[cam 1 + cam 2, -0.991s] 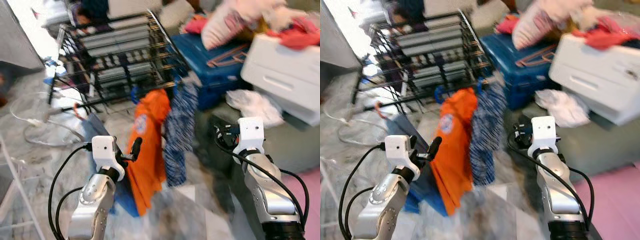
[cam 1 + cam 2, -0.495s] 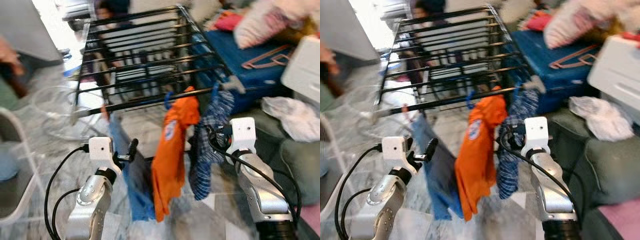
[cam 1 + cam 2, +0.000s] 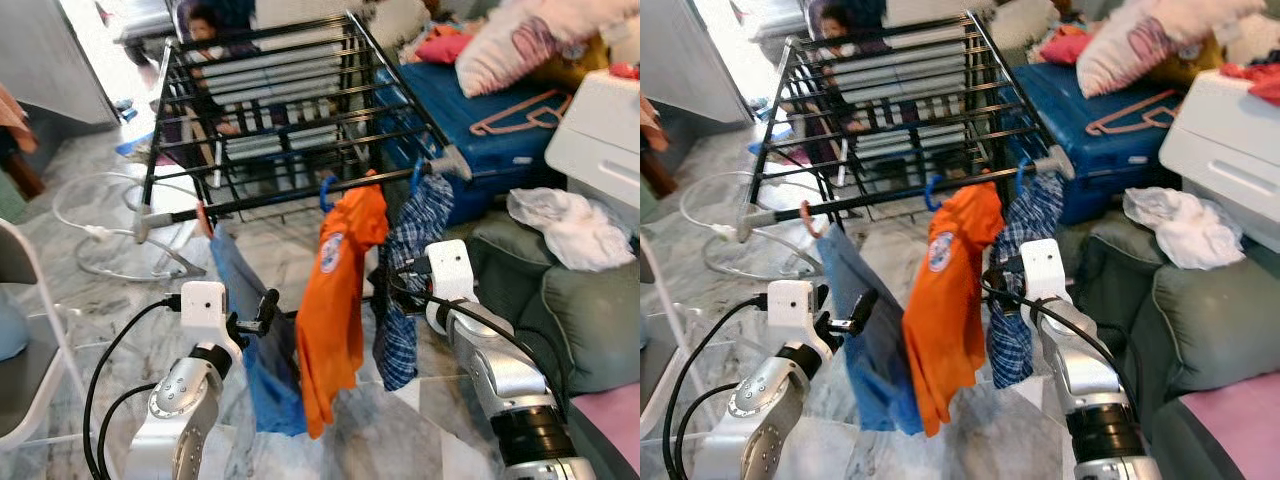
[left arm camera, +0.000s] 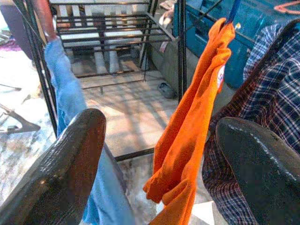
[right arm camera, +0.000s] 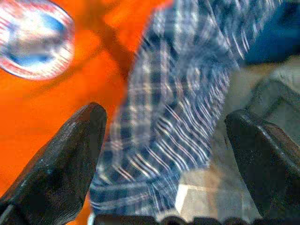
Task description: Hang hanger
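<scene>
Three garments: a blue cloth (image 3: pixel 255 350), an orange shirt (image 3: pixel 335 300) and a plaid shirt (image 3: pixel 410 270) hung in a row from the front rail (image 3: pixel 290 200) of the black drying rack (image 3: pixel 280 110).
Hangers: the orange shirt's blue hook (image 3: pixel 325 190) and the plaid shirt's blue hook (image 3: pixel 415 178) sat over the rail; the blue cloth hung from a reddish hook (image 3: pixel 203 215).
Left pincer (image 3: pixel 262 312): fingers wide apart, empty, just beside the blue cloth, below the rail.
Right pincer (image 5: pixel 168 154): fingers spread wide, holding nothing, close against the plaid shirt, with the orange shirt beside it.
Step in hand: judged to be after release, since all hooks rested on the rail and both pincers were empty.
Next move: probably drawing both arms back without snagging fabric.
Edges: the rail's grey end cap (image 3: pixel 447 163) lay just beside the plaid shirt's hook, leaving little rail on that side.
Open room: bare rail between the reddish hook and the orange shirt; marble floor (image 3: pixel 400 430) in front; a blue suitcase (image 3: pixel 470 110) and green sofa (image 3: pixel 590 310) crowded the right.
</scene>
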Available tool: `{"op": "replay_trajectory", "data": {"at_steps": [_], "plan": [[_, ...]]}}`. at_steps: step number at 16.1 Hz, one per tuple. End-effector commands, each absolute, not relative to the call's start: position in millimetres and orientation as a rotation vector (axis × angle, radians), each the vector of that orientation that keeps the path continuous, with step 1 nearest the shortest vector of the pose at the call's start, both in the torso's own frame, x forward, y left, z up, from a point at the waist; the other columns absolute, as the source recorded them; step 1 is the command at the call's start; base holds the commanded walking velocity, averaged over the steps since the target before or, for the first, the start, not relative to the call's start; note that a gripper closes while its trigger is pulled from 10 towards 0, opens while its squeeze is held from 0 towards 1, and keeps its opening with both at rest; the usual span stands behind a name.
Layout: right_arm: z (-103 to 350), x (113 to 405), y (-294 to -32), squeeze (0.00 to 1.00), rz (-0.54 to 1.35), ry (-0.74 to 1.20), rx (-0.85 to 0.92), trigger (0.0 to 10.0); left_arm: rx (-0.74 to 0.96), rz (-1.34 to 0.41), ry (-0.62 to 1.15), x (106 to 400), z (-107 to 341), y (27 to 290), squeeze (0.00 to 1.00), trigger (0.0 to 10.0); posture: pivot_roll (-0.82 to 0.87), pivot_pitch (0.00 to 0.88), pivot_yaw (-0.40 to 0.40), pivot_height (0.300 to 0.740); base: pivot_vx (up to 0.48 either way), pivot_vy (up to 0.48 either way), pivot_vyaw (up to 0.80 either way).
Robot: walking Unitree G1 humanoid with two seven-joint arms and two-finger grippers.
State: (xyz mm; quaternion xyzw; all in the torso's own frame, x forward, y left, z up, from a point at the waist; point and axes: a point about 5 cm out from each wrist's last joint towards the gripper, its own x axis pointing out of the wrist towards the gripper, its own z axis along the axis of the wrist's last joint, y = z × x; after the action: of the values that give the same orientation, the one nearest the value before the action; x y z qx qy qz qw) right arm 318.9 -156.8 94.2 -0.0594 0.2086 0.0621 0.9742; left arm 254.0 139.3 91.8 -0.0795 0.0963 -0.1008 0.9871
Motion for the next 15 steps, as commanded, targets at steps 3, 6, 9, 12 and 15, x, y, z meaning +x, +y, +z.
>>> {"op": "replay_trajectory", "data": {"at_steps": [3,6,9,12,15], "plan": [[89.8,323.6,-160.7,0.0,0.143,0.48,-0.097,10.0,-0.14,-0.21,0.218,250.2,91.9,143.1,0.0,10.0,-0.1,0.053,0.131,0.74,0.0,0.0,0.0],[85.3,323.4,-170.4,0.0,0.132,0.503,-0.129,10.0,-0.145,-0.222,0.225,250.5,92.1,140.6,0.0,10.0,-0.1,0.059,0.13,0.74,0.0,0.0,0.0],[88.6,326.3,-196.7,0.0,0.044,0.478,-0.25,10.0,-0.152,-0.225,0.23,251.5,92.6,138.7,0.0,10.0,-0.11,0.065,0.128,0.74,0.0,0.0,0.0],[113.3,335.9,-201.2,0.0,-0.023,0.325,-0.227,10.0,-0.156,-0.223,0.23,252.0,92.7,137.6,0.0,10.0,-0.11,0.066,0.127,0.74,0.0,0.0,0.0],[134.6,344.2,-188.8,0.0,-0.003,0.188,-0.173,10.0,-0.155,-0.222,0.221,254.2,94.9,137.6,0.0,10.0,-0.11,0.07,0.125,0.74,0.0,0.0,0.0]]}}
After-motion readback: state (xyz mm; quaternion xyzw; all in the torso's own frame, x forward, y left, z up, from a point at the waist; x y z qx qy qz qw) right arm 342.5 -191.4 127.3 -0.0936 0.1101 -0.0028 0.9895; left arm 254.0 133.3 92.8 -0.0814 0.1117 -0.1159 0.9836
